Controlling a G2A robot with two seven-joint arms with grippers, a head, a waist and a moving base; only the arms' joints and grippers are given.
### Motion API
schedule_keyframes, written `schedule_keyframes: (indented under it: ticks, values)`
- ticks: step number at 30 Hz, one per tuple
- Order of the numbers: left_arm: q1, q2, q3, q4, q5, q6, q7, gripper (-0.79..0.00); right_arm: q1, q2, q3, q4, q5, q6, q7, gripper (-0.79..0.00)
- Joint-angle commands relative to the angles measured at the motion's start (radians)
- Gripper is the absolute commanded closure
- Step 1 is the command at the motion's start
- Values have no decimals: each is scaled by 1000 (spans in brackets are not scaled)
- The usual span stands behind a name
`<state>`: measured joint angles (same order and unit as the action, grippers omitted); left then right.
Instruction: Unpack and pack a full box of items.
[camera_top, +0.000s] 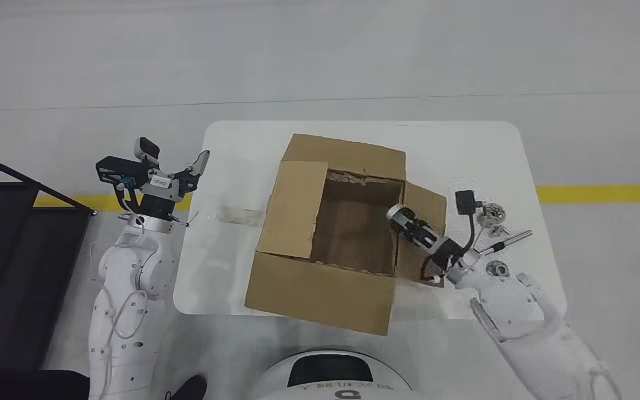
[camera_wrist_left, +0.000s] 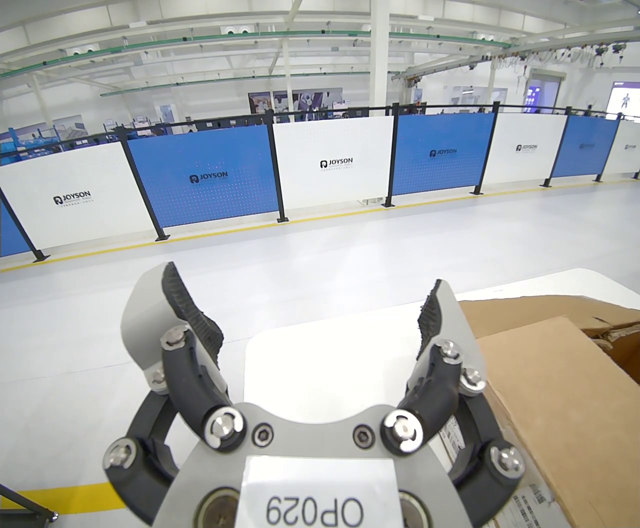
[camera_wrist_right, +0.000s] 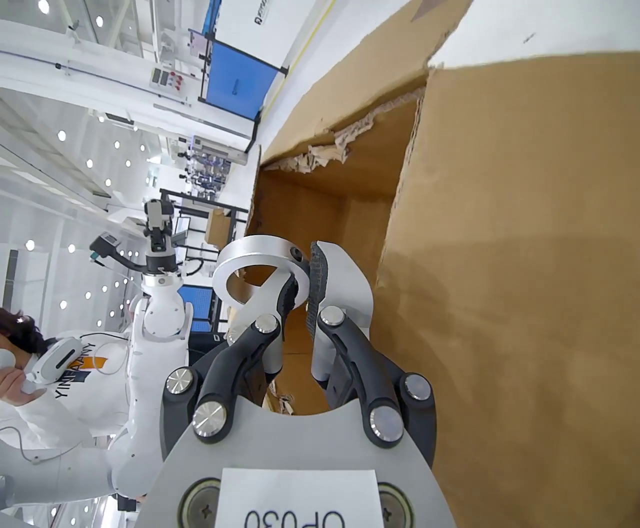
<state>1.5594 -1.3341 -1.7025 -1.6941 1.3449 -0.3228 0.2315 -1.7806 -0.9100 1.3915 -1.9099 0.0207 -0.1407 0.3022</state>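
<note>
Right gripper (camera_wrist_right: 302, 280) holds ring (camera_wrist_right: 250, 248) over box (camera_top: 310, 290) on table (camera_top: 480, 160).

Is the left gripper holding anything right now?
No, the left gripper is open, with nothing between its jaws.

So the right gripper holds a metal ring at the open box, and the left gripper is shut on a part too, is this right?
No: the left gripper is open and empty, as the left wrist view shows. The right gripper does hold the metal ring at the open box.
</note>
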Motion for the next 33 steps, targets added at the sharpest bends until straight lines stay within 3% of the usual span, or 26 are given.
schedule_keyframes:
  ticks: [1, 6, 10, 16, 26, 33]
  values:
    - [0, 0, 0, 0, 0, 0, 0, -785, -42, 4, 57, 18, 17, -51, -9, 0]
    - [0, 0, 0, 0, 0, 0, 0, -785, -167, 11, 204, 86, 65, -150, -30, 0]
    - [0, 0, 0, 0, 0, 0, 0, -785, -210, 16, 261, 120, 46, -109, 29, 0]
    - [0, 0, 0, 0, 0, 0, 0, -785, -165, 18, 210, 122, -77, -6, 148, 0]
    - [0, 0, 0, 0, 0, 0, 0, -785, 3, -5, 39, 121, -148, 62, 163, 0]
    - [0, 0, 0, 0, 0, 0, 0, -785, -47, -3, 178, 224, -54, 21, 87, 0]
